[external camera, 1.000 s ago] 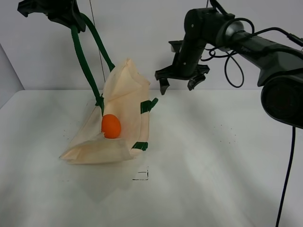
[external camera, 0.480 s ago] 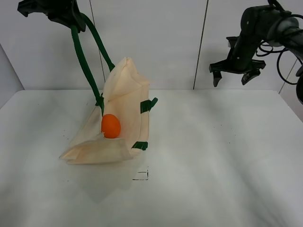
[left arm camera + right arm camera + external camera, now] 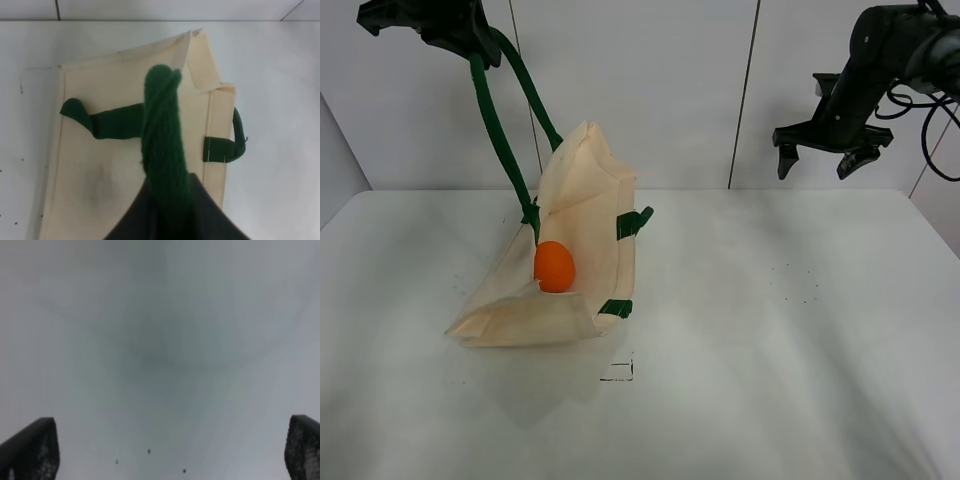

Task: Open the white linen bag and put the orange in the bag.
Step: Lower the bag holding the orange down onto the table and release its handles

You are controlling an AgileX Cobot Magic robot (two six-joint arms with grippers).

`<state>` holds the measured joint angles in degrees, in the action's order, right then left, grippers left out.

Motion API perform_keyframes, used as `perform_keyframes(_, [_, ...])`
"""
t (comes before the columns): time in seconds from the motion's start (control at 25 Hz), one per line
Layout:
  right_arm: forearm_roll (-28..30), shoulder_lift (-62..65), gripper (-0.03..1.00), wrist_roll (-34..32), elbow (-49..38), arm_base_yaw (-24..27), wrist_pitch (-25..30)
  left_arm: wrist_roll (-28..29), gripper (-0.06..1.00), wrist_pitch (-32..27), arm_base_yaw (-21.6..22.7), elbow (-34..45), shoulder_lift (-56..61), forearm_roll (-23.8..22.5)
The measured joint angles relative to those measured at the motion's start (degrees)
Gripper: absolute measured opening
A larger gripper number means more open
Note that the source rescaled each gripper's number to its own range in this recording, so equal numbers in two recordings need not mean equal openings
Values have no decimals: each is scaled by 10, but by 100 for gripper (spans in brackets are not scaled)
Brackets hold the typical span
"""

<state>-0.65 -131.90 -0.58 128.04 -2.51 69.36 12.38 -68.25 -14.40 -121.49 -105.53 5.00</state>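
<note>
The white linen bag lies on the white table, its mouth pulled open and lifted at the back left. The orange sits inside the open mouth. My left gripper is high at the upper left, shut on one dark green handle, which hangs taut down to the bag. In the left wrist view the handle runs from the gripper to the bag; the orange is hidden there. My right gripper is open and empty, high at the far right. Its fingertips frame bare table.
The other green handle lies loose on the bag's right side. A small square mark is on the table in front of the bag. A white wall stands behind the table.
My right gripper has moved from beyond the bag's right side far to the right and slightly up, open and empty. The left gripper, the bag and the orange have not moved.
</note>
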Motion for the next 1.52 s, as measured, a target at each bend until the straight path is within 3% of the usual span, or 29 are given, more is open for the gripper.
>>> perform_keyframes(0.12, [14,49,100,6,-67,0,-1,0,0,0,0,0,0,0])
perform_keyframes(0.32, [18,179,100,6,-259,0,-1,0,0,0,0,0,0,0])
perform_keyframes(0.64, [18,449,100,9,-600,0,-1,-3,0,0,0,0,0,0])
perform_keyframes(0.92, [18,701,100,12,-822,0,-13,-3,0,0,0,0,0,0])
perform_keyframes(1.2, [6,979,100,29,-979,0,-92,-3,0,0,0,0,0,0])
perform_keyframes(1.52, [6,1230,100,31,-997,0,-106,-3,0,0,0,0,0,0])
